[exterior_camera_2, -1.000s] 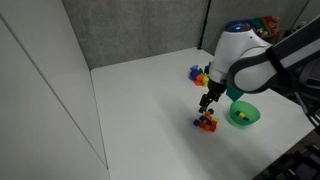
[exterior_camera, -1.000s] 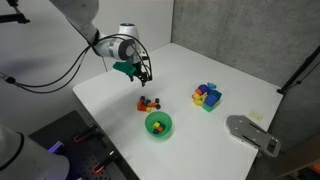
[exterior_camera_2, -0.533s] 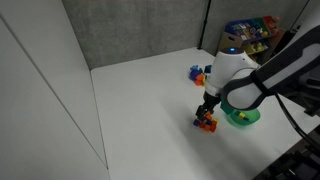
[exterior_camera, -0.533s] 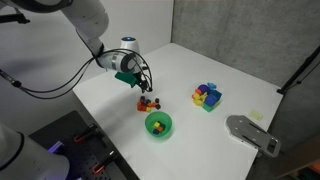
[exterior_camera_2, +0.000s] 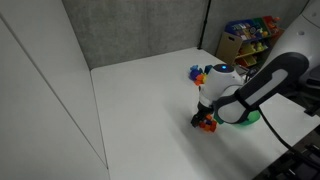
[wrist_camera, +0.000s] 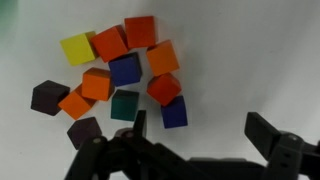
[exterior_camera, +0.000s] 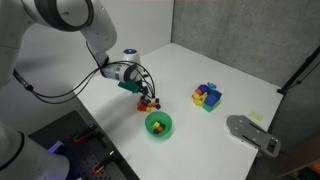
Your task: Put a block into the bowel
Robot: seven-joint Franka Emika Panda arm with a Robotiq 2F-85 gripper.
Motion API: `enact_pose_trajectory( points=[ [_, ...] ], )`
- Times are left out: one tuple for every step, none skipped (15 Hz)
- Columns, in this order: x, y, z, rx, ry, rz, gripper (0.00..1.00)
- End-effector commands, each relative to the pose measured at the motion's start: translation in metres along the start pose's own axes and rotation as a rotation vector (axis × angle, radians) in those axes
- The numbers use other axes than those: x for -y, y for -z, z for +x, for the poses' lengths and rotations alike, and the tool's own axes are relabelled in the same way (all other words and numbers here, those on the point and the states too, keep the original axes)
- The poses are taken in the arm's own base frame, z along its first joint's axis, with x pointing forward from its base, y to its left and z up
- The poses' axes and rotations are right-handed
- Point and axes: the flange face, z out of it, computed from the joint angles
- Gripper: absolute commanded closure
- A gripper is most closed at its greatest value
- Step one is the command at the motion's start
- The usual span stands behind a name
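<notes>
Gripper point(exterior_camera: 147, 96) hangs low over a small cluster of blocks point(exterior_camera: 150, 103) on the white table point(exterior_camera: 235, 70). In the wrist view its fingers point(wrist_camera: 138, 126) stand wide apart with nothing between them. The green bowel point(exterior_camera: 167, 129) lies just beside that cluster, apart from the gripper. A separate heap of blocks point(exterior_camera: 207, 96) sits farther off

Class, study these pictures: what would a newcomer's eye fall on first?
The gripper, fingers open, hangs low over a scatter of bright blocks on the white table. Just beside them sits the green bowl; a second heap lies further off.
</notes>
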Motion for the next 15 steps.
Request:
enact_pose_trajectory(
  points=[
    [-0.003,-0.017,0.017,-0.022,0.053,0.000,0.00],
    [-0.003,-0.021,0.020,-0.026,0.065,0.004,0.00],
    [-0.003,-0.025,0.022,-0.028,0.075,0.006,0.00],
    [-0.003,-0.028,0.024,-0.028,0.081,0.008,0.00],
    [-0.003,-0.032,0.026,-0.029,0.088,0.008,0.00],
    [-0.002,-0.035,0.028,-0.029,0.092,0.010,0.00],
    [-0.002,-0.038,0.029,-0.029,0.096,0.010,0.00],
    [-0.002,-0.041,0.030,-0.024,0.098,0.011,0.00],
    [-0.002,-0.043,0.031,-0.022,0.098,0.012,0.25],
    [-0.003,-0.045,0.032,-0.020,0.097,0.015,0.28],
    [-0.003,-0.046,0.033,-0.015,0.093,0.014,0.36],
    [-0.003,-0.045,0.034,-0.012,0.089,0.013,0.44],
    [-0.004,-0.045,0.034,-0.012,0.088,0.012,0.53],
    [-0.005,-0.042,0.036,-0.014,0.085,0.010,0.60],
    [-0.007,-0.040,0.037,-0.015,0.081,0.005,0.69]
  ],
)
